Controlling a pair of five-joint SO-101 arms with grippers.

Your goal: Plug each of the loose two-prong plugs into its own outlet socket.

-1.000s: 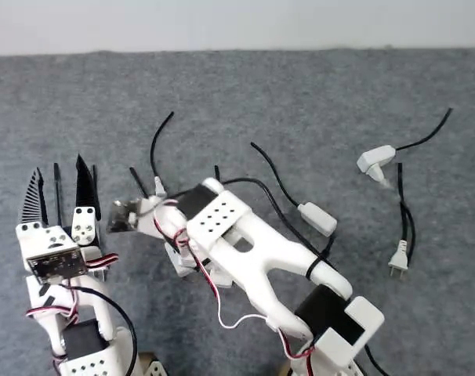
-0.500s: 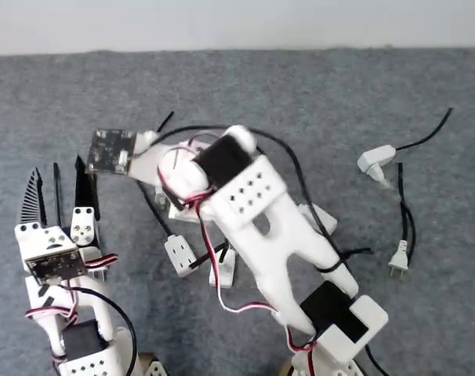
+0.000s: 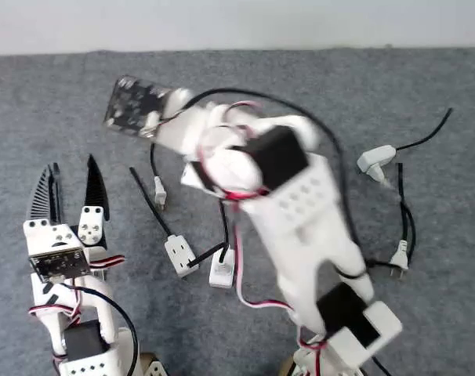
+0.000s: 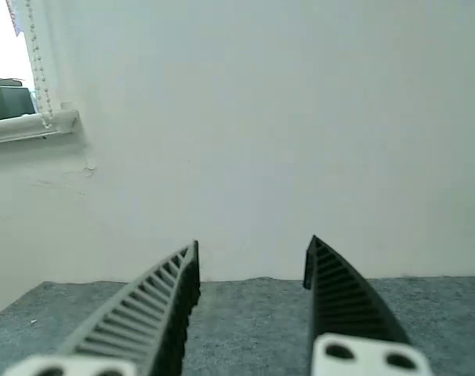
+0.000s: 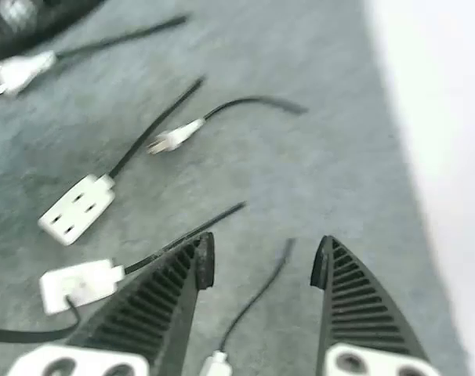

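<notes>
A socket (image 3: 179, 254) and a second socket (image 3: 222, 268) are laid side by side on the grey felt surface (image 3: 426, 86). Just beyond the socket a plug (image 3: 159, 190) is seen; a second plug (image 3: 397, 265) is placed well to its right. The left tool (image 3: 71, 168), spread and unloaded, is held left of the socket. The right tool (image 5: 266, 243), likewise released, is held beyond the socket, nearer the white wall (image 3: 237, 23) by which the surface is bounded.

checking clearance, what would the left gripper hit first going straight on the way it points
Past the open left gripper lies bare grey mat, then the white wall. The way looks free as far as the wall, though depth is unclear.
</notes>
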